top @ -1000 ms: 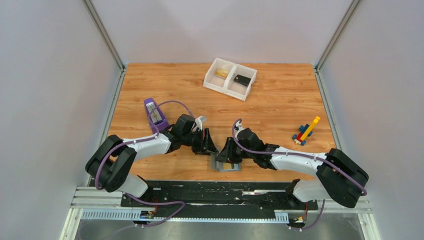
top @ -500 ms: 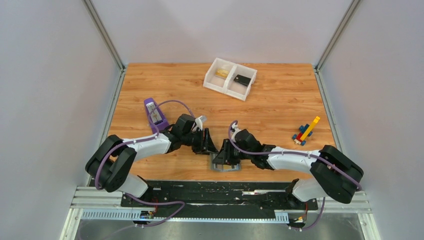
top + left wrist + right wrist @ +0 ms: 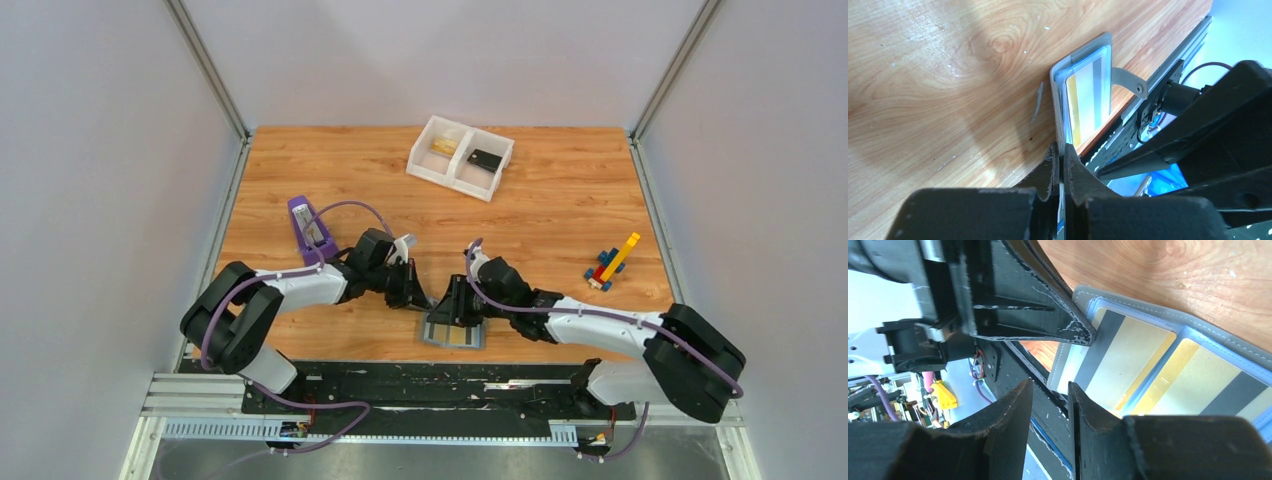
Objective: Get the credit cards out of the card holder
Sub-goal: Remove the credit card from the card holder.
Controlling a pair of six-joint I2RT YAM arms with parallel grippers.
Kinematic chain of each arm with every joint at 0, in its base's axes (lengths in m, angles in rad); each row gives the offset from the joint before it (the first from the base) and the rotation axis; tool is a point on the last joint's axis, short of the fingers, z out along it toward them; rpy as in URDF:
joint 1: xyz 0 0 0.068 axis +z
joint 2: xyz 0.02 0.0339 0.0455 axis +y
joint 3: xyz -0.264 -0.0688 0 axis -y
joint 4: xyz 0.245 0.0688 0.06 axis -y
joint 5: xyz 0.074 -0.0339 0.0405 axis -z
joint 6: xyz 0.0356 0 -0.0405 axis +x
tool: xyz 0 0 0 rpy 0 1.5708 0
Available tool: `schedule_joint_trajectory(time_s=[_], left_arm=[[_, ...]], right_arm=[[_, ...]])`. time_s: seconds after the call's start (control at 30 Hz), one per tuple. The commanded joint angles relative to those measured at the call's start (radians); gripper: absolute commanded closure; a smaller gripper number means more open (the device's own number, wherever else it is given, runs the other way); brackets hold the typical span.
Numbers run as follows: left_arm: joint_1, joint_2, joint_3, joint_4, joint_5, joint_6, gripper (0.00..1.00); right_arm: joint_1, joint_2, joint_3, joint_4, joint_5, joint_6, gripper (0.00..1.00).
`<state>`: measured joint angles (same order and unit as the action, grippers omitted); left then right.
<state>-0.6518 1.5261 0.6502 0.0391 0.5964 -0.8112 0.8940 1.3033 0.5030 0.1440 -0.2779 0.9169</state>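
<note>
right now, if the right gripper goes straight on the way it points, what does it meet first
Probably the edge of the open card holder and the gold card in it, just ahead of the right gripper, though depth is unclear.

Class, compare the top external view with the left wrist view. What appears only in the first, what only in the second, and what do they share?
Only the top external view: the white tray, the purple object, the coloured block toy and both whole arms. Only the left wrist view: the left gripper shut on the card holder's edge, and its grey strap. Both: the card holder open on the wooden table, a gold credit card inside.
</note>
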Motion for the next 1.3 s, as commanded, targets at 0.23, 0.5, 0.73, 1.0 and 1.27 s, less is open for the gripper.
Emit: schedule_joint_trajectory(time_s=[0.23,0.5,0.73,1.0,1.27], left_arm=[[0.012,0.024,0.005,0.128,0.092,-0.060,1.00],[0.032,0.023,-0.066,0.328,0.165,-0.195,1.00],[0.051,0.018,-0.103,0.428,0.196,-0.267,1.00],[0.056,0.042,-0.153,0.607,0.223,-0.381,1.00],[0.061,0.050,-0.179,0.680,0.228,-0.420,1.00]], right_arm=[[-0.089,-0.136,-0.119,0.020,-0.007,0.007,0.68],[-0.175,-0.101,-0.202,0.177,-0.114,0.032,0.67],[-0.193,-0.076,-0.242,0.274,-0.151,0.049,0.58],[-0.198,-0.020,-0.249,0.348,-0.179,0.068,0.51],[-0.197,-0.004,-0.246,0.381,-0.175,0.089,0.47]])
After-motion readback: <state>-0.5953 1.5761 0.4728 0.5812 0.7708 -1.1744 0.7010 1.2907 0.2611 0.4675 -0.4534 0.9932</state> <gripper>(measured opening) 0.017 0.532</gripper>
